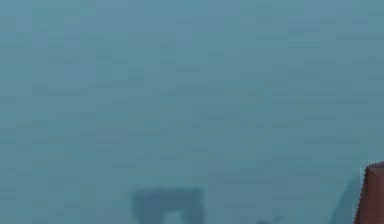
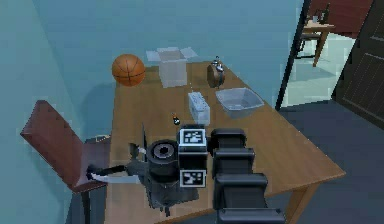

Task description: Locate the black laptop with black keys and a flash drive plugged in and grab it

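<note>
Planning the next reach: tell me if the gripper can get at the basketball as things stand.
Probably yes, with more extension: the basketball sits farther out on the table, and only bare tabletop lies between it and the gripper.

A basketball (image 2: 128,69), white box (image 2: 170,66) and bowl (image 2: 240,99) sit on a wooden table (image 2: 290,142).

The arm (image 2: 240,182) is extended, its hand (image 2: 106,175) pointing to the arm side view's left.
</note>
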You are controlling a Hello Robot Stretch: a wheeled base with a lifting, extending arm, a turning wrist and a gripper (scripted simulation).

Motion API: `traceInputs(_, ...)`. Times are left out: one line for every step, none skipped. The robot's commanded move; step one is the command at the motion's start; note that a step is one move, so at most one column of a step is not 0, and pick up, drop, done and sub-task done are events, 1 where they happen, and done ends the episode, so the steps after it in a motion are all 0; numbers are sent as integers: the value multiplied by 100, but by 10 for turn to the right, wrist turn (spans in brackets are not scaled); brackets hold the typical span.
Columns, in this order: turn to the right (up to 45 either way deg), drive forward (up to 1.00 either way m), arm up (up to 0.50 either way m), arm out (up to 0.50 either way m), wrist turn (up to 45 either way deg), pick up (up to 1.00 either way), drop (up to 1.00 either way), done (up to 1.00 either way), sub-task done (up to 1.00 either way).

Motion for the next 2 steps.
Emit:
traceInputs(0,0,0,0,180,0,0,0,0)
traceInputs(0,0,-30,0,0,0,0,0,0)
